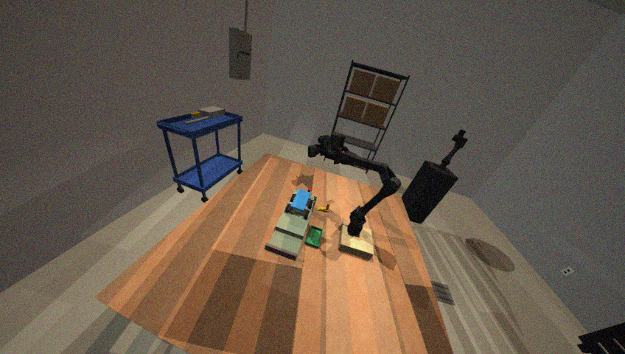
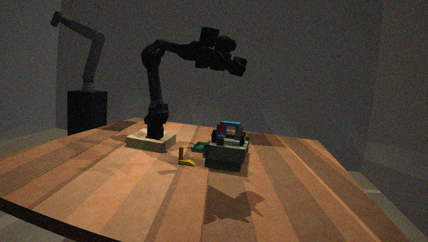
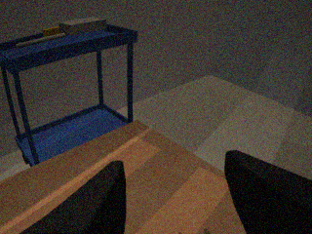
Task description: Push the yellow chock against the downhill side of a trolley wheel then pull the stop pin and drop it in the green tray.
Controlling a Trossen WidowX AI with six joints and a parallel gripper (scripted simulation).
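The blue trolley [image 1: 300, 200] [image 2: 235, 123] stands near the uphill end of the grey-green ramp [image 1: 291, 223] [image 2: 225, 157]. The red-headed stop pin [image 1: 309, 189] [image 2: 222, 127] stands at the trolley's uphill end. The yellow chock [image 1: 322, 209] [image 2: 185, 163], orange handle upright, stands on the table beside the ramp, apart from it. The green tray [image 1: 314, 237] [image 2: 198, 147] lies beside the ramp's lower part, on the arm's side. My gripper [image 1: 312, 150] [image 2: 240, 66] [image 3: 175, 167] is partly open and empty, high above the table beyond the ramp's uphill end. Wheel contacts are too small to tell.
The arm's pale base block [image 1: 356, 246] [image 2: 145, 144] stands on the wooden table [image 1: 245, 280] [image 2: 125, 197], with the tray between it and the ramp. A blue cart [image 1: 210, 170] [image 3: 73, 134] stands on the floor beyond the table edge. Shelving and another arm on a black pedestal stand farther away.
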